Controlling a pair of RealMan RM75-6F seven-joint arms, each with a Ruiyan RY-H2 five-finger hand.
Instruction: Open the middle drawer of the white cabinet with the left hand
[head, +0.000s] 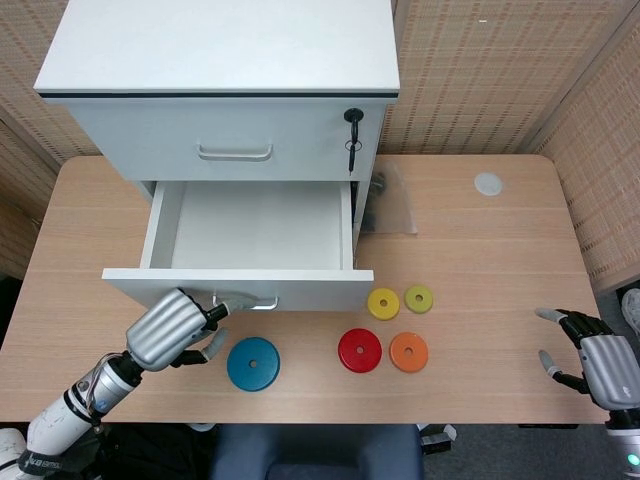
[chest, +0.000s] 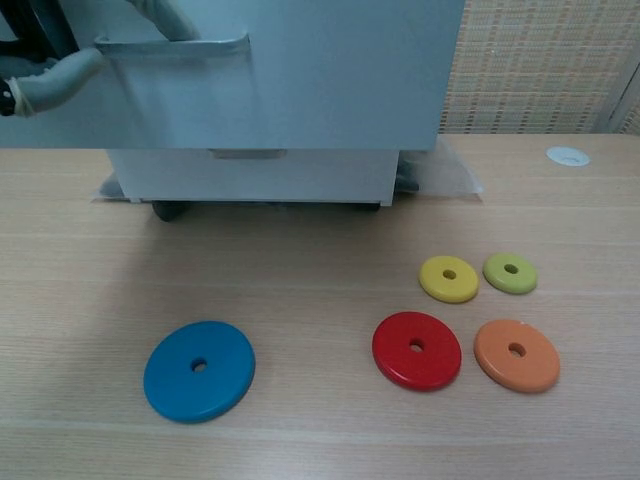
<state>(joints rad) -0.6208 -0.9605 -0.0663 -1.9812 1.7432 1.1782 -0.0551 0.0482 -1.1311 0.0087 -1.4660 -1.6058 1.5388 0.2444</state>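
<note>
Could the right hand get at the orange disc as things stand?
Probably yes: the right hand is open at the table's right edge, and only bare tabletop lies between it and the orange disc.

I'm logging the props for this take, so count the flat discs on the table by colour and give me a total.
Blue flat round disc: 1
Red flat round disc: 1
Orange flat round disc: 1
Yellow flat round disc: 1
Light green flat round disc: 1
Total: 5
</note>
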